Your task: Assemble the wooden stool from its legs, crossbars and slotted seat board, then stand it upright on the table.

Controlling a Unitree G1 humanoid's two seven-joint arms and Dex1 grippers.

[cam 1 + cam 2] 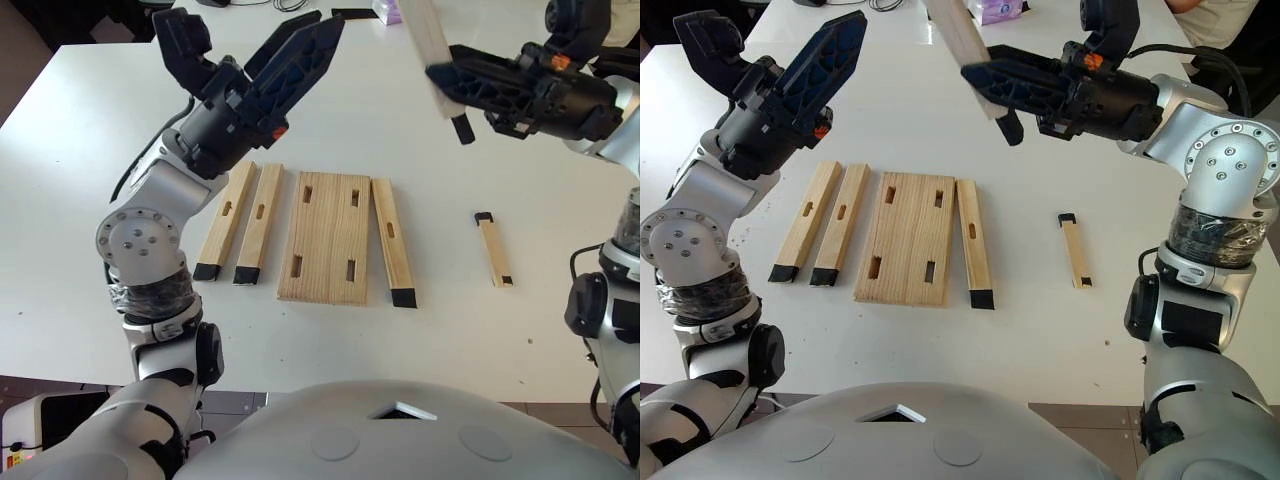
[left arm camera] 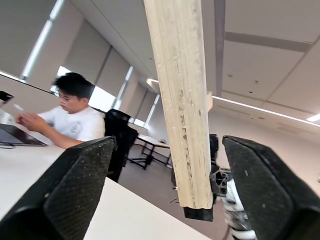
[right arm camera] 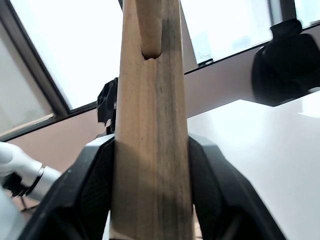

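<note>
The slotted seat board [image 1: 325, 235] lies flat in the middle of the table. Two legs [image 1: 228, 220] [image 1: 260, 222] lie side by side to its left, and a third leg [image 1: 392, 240] lies along its right edge. A short crossbar [image 1: 494, 250] rests farther right. My right gripper [image 1: 445, 85] hangs high over the far right of the table, shut on a fourth leg [image 1: 432, 45] that stands nearly upright with its black foot down. My left gripper [image 1: 250, 40] is raised above the far left, open and empty; its fingers [image 2: 65, 195] frame the held leg [image 2: 182, 100] farther off.
The white table [image 1: 80, 150] has bare room on both sides of the parts and along its near edge. A small box [image 1: 388, 10] and a cable [image 1: 290, 5] sit at the far edge.
</note>
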